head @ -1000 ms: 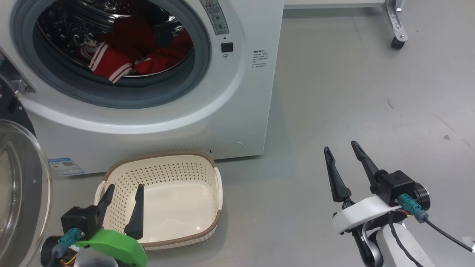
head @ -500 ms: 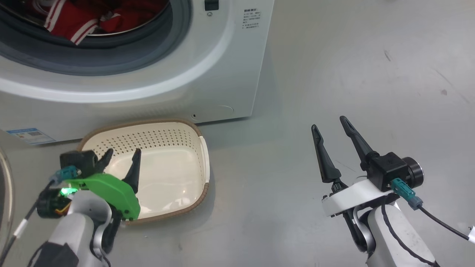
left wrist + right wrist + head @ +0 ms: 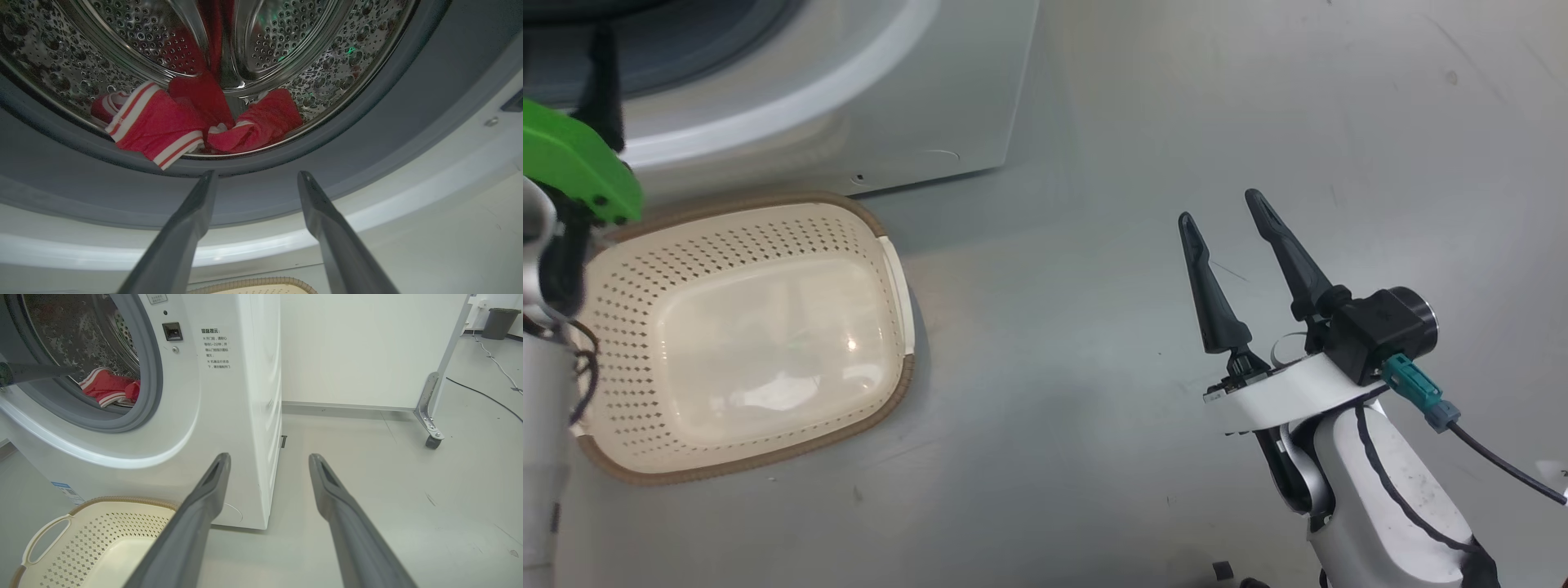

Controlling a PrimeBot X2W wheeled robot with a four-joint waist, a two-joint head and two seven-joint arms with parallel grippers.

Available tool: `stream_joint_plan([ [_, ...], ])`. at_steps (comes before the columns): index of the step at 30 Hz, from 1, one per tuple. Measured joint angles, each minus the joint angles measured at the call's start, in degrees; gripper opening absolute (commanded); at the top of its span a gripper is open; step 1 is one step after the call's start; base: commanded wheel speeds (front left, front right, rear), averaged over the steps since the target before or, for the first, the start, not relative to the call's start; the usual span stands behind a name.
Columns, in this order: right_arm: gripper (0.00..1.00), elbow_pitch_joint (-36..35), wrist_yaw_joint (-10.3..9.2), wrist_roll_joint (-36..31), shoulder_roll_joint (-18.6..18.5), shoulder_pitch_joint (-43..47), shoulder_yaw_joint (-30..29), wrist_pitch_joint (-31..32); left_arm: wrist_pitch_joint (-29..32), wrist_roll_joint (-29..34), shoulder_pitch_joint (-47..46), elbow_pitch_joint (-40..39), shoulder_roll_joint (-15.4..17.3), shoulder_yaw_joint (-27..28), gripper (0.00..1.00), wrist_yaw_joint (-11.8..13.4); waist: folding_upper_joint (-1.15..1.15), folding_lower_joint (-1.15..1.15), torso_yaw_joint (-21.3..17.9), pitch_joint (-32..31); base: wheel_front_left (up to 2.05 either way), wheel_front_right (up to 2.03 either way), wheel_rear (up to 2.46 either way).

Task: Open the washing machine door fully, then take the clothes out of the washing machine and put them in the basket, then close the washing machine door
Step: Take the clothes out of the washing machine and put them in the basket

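My left gripper (image 3: 257, 175) is up at the mouth of the big white front-loading washing machine (image 3: 229, 416), its two long dark fingers spread wide with nothing between them. In the left wrist view the bright red garments with white striped trim (image 3: 163, 126) lie dead ahead, heaped on the bottom of the perforated steel drum (image 3: 286, 41) just behind the grey rubber ring (image 3: 367, 134). The striped bundle sits left of centre, its long side running across the frame, with one cuff drooping over the lip. A second red lump lies mid-frame, nearly on my line. So the reach is forward, over the ring, a touch left.

In the head view the small cream perforated plastic basket with the brown woven-look rim (image 3: 645, 269) waits empty at the left, just below the machine front. Over at the right, my right gripper (image 3: 1218, 207) hovers above the grey floor (image 3: 1094, 367) with its fingers apart too, well away from the drum. I'd say the left arm is plainly the nearer one.
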Motion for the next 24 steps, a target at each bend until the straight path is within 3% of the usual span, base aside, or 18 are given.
stream_joint_plan([
  [15,1.0,-4.7,-1.93,4.1,0.0,-6.6,4.1,0.0,4.0,2.8,-22.7,2.1,9.0,4.1,1.0,1.3,0.0,0.01,-7.9,12.0,0.0,0.0,0.0],
  [24,1.0,-4.8,-2.92,4.7,0.0,-7.5,5.0,0.0,3.3,4.2,-27.6,7.4,10.3,4.5,1.0,1.5,0.0,0.01,-12.9,17.2,0.0,0.0,0.0],
])
